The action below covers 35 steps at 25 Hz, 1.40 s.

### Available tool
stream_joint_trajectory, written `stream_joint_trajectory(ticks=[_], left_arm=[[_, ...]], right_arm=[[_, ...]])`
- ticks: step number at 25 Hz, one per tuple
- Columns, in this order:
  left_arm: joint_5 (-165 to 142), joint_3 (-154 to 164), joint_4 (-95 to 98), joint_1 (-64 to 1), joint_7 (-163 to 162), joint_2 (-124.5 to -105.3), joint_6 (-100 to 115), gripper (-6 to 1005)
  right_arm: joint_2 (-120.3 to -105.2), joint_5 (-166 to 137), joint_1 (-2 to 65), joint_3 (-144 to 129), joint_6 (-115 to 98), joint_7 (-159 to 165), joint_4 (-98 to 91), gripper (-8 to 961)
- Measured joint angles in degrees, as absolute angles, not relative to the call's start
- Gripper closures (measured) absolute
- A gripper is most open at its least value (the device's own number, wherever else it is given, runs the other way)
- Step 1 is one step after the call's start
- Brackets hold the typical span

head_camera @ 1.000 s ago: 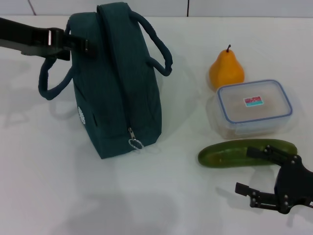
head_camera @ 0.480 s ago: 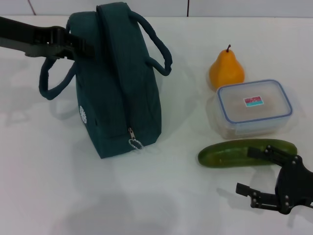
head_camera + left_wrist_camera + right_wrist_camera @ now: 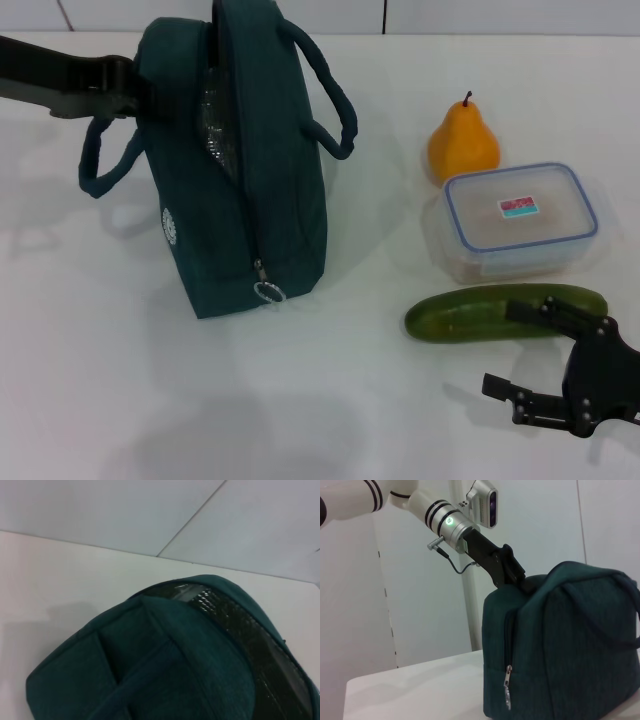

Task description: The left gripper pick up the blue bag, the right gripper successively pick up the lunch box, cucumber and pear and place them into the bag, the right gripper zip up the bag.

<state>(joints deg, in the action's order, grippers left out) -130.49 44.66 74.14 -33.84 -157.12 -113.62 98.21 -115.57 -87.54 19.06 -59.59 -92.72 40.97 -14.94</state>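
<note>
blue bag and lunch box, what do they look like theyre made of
The blue bag looks like matte woven fabric, with a crinkled, shiny lining, likely foil, in the opened top. The lunch box looks like clear glossy plastic: its inside shows through, under a blue-rimmed lid.

Left arm [image 3: 405,500]: white tube w/ black ring bands, green LED, thin black cable, grey camera box; black left claw [image 3: 512,577]. Right claw [image 3: 545,355]: black, 2 fingers, small screws.
</note>
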Motion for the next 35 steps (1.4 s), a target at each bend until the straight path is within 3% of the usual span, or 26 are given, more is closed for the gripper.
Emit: stream_joint_trajectory(ticks=[1, 4, 35], left_arm=[[-130.4, 44.7, 74.0, -33.8, -157.1, -113.47, 98.3, 730], [-129.8, 44.8, 73.8, -33.8, -157.1, -113.25, 98.5, 940], [-116.5, 44.8, 73.8, -29.3, -159.9, -113.20, 106.5, 954]], right_arm=[[-115.57, -87.5, 19.1, -59.6, -92.7, 41.0, -14.9, 118], [-115.57, -87.5, 19.0, -59.6, -92.7, 41.0, -14.9, 119], [-115.32, -76.3, 17.3, -57.8, -96.3, 42.4, -13.3, 129]])
